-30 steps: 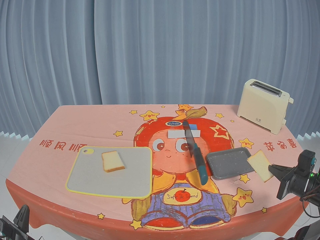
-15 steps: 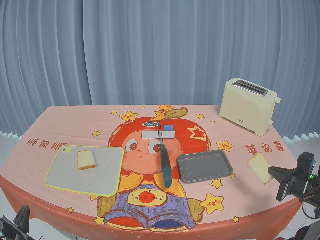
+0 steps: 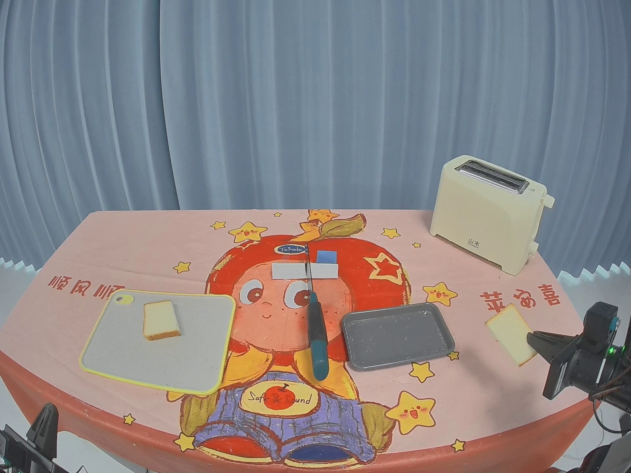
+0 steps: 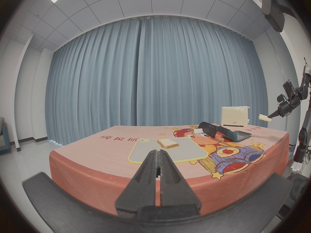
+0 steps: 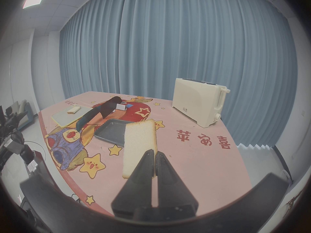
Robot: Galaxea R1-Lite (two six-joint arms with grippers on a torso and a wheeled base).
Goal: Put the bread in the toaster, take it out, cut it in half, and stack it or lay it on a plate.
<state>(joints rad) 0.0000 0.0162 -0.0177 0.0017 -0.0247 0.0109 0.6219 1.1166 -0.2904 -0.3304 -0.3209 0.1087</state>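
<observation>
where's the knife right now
In the head view the teal-handled knife sits near the middle of the pink tablecloth, between the grey cutting board on the robot's left and the dark grey tray on its right.

toaster (image 3: 490,215): smooth plastic | tray (image 3: 397,335): matt speckled grey | tablecloth (image 3: 131,244): printed cloth | cutting board (image 3: 164,362): matt plastic | bread (image 5: 139,146): porous crumb

The left gripper (image 4: 158,153) and right gripper (image 5: 153,153) are black and pointy — the right arm (image 3: 591,357) has a tiny green light (image 3: 614,347).
</observation>
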